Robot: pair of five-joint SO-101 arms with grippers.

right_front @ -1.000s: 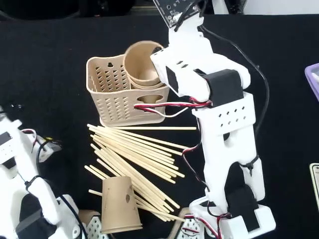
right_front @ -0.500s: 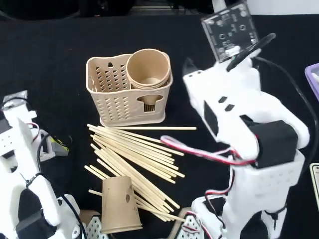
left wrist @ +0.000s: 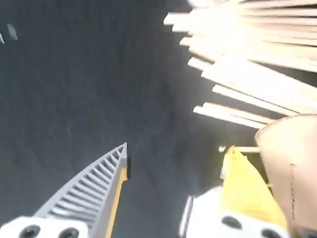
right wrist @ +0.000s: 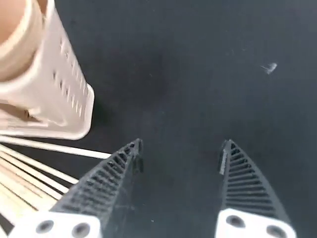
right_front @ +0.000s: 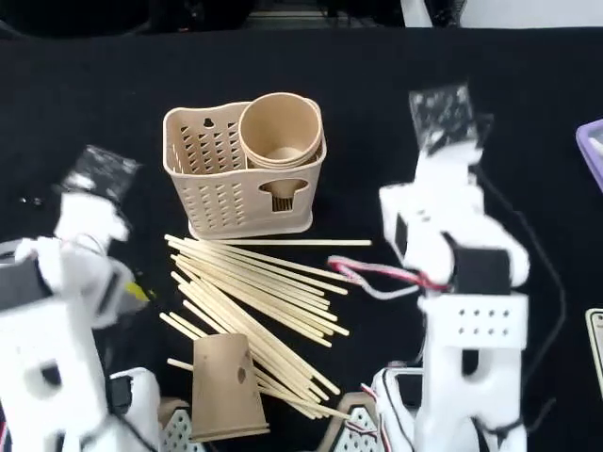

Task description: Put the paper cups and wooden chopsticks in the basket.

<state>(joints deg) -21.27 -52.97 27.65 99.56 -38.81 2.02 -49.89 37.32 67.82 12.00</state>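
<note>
The left gripper [left wrist: 177,148] is wide open and empty, near the fallen cup [right_front: 226,386]. This cup lies over loose chopsticks [right_front: 254,292], so a grasp there may scatter them. The basket [right_front: 226,198] holds stacked cups [right_front: 280,127]. The right gripper [right wrist: 182,144], also open and empty, could knock it.

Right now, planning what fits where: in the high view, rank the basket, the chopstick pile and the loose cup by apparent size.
1. chopstick pile, widest spread
2. basket
3. loose cup, smallest
</note>
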